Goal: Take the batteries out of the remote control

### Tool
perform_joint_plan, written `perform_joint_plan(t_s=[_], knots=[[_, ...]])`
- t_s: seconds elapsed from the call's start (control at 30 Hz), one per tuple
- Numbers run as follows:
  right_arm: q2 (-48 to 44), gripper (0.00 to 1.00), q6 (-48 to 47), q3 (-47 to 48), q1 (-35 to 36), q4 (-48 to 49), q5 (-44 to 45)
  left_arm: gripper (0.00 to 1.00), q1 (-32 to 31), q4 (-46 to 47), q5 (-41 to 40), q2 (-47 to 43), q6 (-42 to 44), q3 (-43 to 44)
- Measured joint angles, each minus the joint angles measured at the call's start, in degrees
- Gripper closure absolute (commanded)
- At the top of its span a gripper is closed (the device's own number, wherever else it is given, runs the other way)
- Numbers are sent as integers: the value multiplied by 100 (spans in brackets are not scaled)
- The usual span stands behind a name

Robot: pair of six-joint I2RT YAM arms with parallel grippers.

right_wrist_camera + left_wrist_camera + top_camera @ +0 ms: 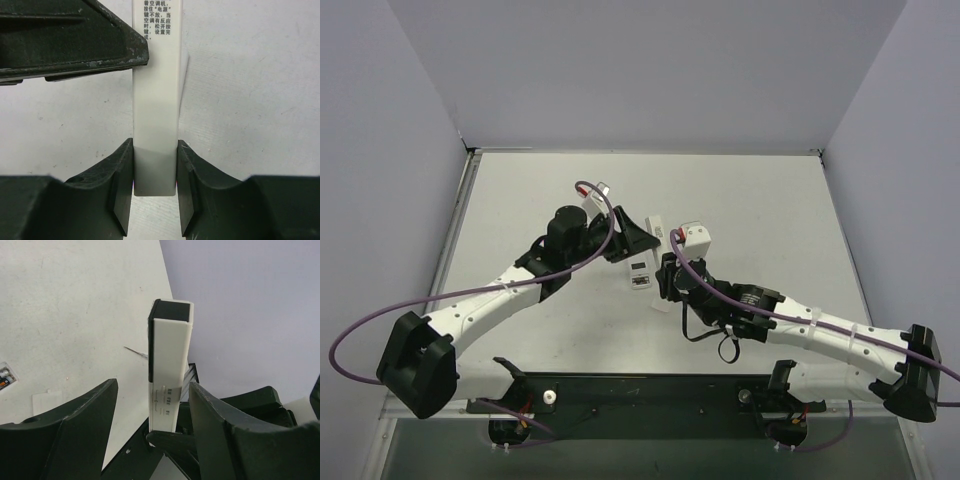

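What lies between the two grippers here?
The white remote: the right gripper clamps its end, and the left gripper straddles the other part. Both wrist views show it.

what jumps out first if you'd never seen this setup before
Both arms meet over the middle of the table on one slim white remote, held off the surface between them. The right gripper is clamped on one end of it, with Chinese print showing further up. The left gripper straddles the other part, with a gap at one finger.
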Motion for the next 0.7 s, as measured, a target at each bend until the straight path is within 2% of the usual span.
perform_joint_plan(t_s=[0.17, 0.2, 0.43, 0.7], knots=[[42, 100, 7, 0, 0, -20, 2, 41, -2, -170, -90, 179, 42, 98], [55, 100, 11, 0, 0, -26, 4, 47, -7, -177, -94, 216, 42, 125], [96, 100, 20, 0, -22, -151, 33, 74, -118, -227, -98, 369, 22, 256], [223, 100, 17, 0, -31, -328, 74, 92, -249, 94, -249, 369, -133, -50]])
